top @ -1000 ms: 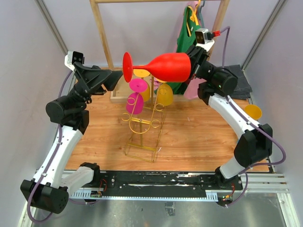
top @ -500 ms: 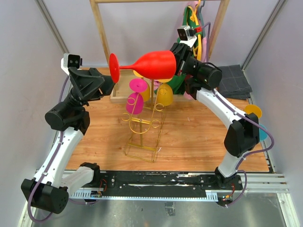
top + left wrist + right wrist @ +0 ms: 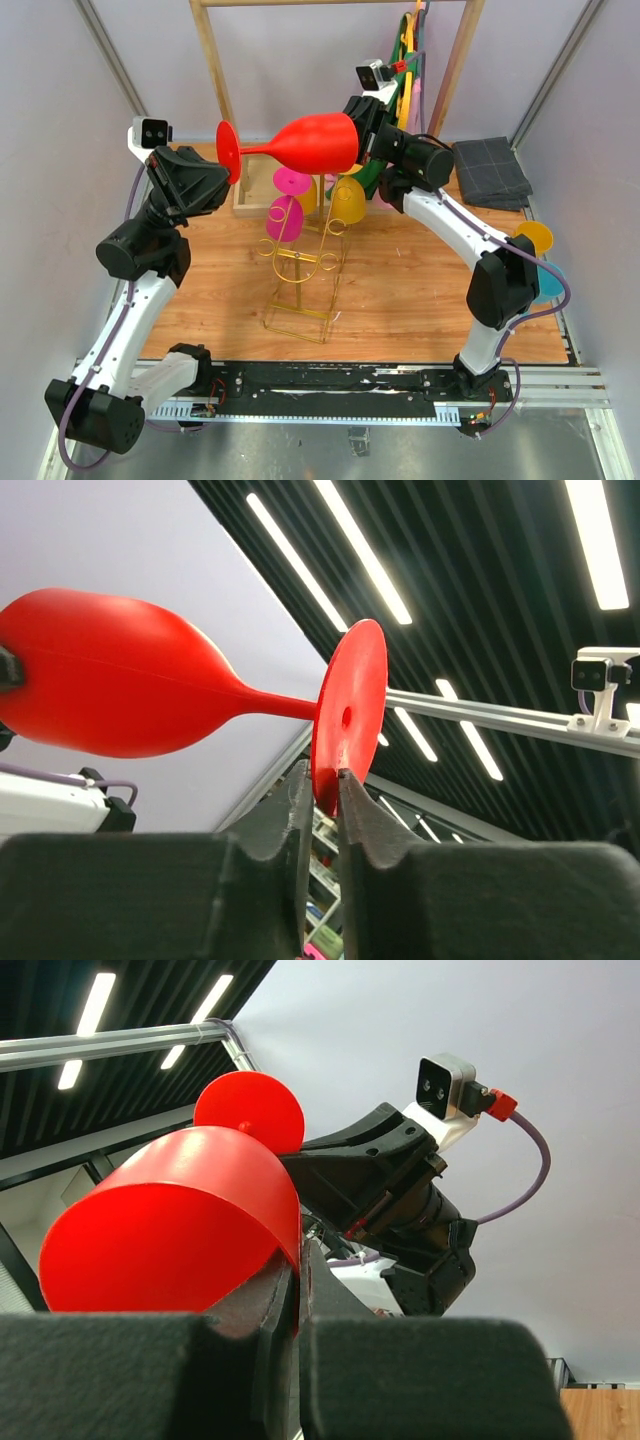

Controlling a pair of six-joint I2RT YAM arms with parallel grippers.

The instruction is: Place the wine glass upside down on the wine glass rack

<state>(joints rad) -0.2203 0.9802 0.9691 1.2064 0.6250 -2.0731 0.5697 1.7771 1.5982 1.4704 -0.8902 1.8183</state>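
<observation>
A red wine glass [image 3: 310, 143] lies horizontal high in the air, foot to the left. My right gripper [image 3: 358, 140] is shut on the bowl's rim; the wrist view shows the rim pinched between its fingers [image 3: 298, 1260]. My left gripper [image 3: 222, 172] is at the foot; in the left wrist view the foot disc [image 3: 345, 715] sits between the two nearly closed fingers [image 3: 322, 780]. The gold wire rack [image 3: 300, 265] stands on the table below, with a pink glass [image 3: 283, 218] and two yellow glasses [image 3: 348, 200] hanging upside down on it.
A tall wooden rail frame [image 3: 215, 70] stands behind the rack, with coloured hangers [image 3: 408, 40] at its right. A folded grey cloth [image 3: 490, 172] lies at the back right. A yellow cup [image 3: 533, 237] and a teal one [image 3: 548, 285] sit at the right edge.
My right arm carried the red glass to the left. My left gripper shifted a little, and the foot disc now sits between its fingers.
</observation>
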